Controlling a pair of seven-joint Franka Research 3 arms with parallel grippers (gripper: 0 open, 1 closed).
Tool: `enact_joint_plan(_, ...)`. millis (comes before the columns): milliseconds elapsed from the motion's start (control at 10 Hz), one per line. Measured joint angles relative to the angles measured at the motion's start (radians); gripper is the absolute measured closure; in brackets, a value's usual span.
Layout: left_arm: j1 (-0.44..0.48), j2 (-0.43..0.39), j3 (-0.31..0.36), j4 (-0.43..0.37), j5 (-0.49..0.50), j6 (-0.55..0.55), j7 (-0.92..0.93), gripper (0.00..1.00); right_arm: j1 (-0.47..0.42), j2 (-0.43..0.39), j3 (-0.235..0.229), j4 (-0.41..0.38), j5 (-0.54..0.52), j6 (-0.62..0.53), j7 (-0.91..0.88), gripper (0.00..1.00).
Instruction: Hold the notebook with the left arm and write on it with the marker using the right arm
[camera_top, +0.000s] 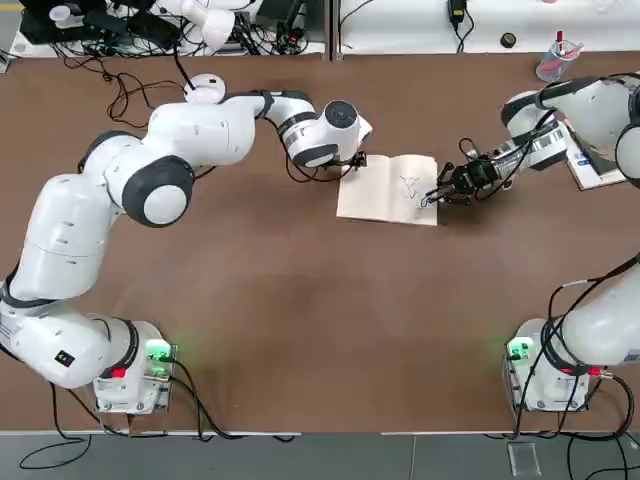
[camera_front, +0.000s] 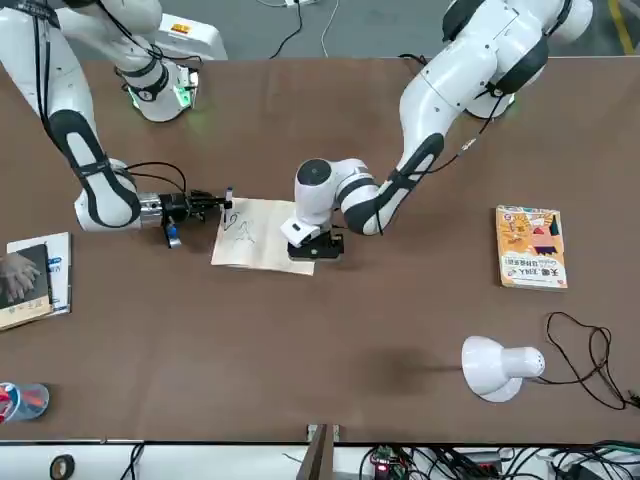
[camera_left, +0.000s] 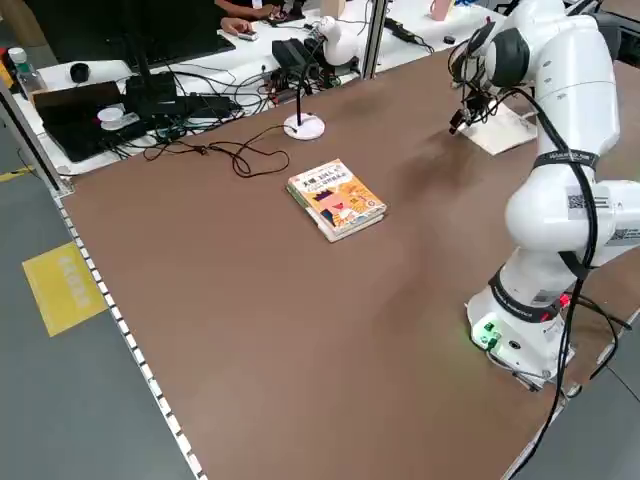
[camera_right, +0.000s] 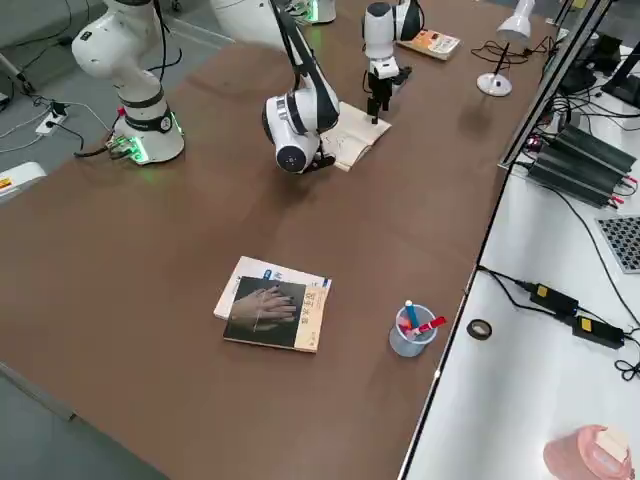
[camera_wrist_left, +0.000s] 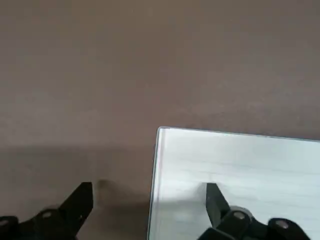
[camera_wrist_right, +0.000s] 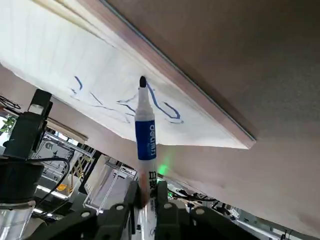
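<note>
1. Notebook (camera_top: 389, 188) lying open near the middle of the brown table (camera_top: 300, 330), cream pages up, blue scribbles on the page nearer the right arm.
2. At the far left of the top view: left arm (camera_top: 150, 170) reaching from its base across to the notebook's left edge.
3. Left gripper (camera_wrist_left: 150, 212) set down at that edge with fingers spread wide, one fingertip (camera_wrist_left: 212, 192) on the page, the other on bare table beside the book; nothing clamped between them.
4. On the page: scribbles close to the marker's tip, seen plainly from the right wrist.
5. Marker (camera_wrist_right: 145, 135) pinched between the closed fingers of the right gripper (camera_wrist_right: 147, 200), white barrel with a blue band, dark tip on or just at the paper among the scribbles.
6. Right arm (camera_top: 580, 115) coming in low from the table's right side, black gripper just beside the notebook's right edge.
7. Elsewhere: orange-yellow illustrated book (camera_front: 531, 246) well apart on the left arm's side, white desk lamp (camera_front: 497, 367) near it, dark-covered book (camera_right: 273, 313) and clear cup of pens (camera_right: 412, 330) on the right arm's side.
</note>
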Motion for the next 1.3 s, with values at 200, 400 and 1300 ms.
enact_joint_plan(200, 0.000, 0.000, 0.000, 0.000, 0.000, 0.000, 0.000, 0.00, 0.003, 0.000, 0.000, 0.000, 0.000, 0.000, 0.000, 0.82)
enact_joint_plan(400, 0.000, 0.000, 0.000, 0.000, 0.000, 0.000, 0.000, 0.00, 0.009, 0.000, 0.001, 0.000, 0.000, 0.001, -0.001, 0.82)
enact_joint_plan(1300, 0.000, 0.000, 0.000, 0.000, 0.000, 0.000, 0.000, 0.00, 0.028, 0.001, 0.005, 0.000, 0.000, -0.006, -0.001, 0.82)
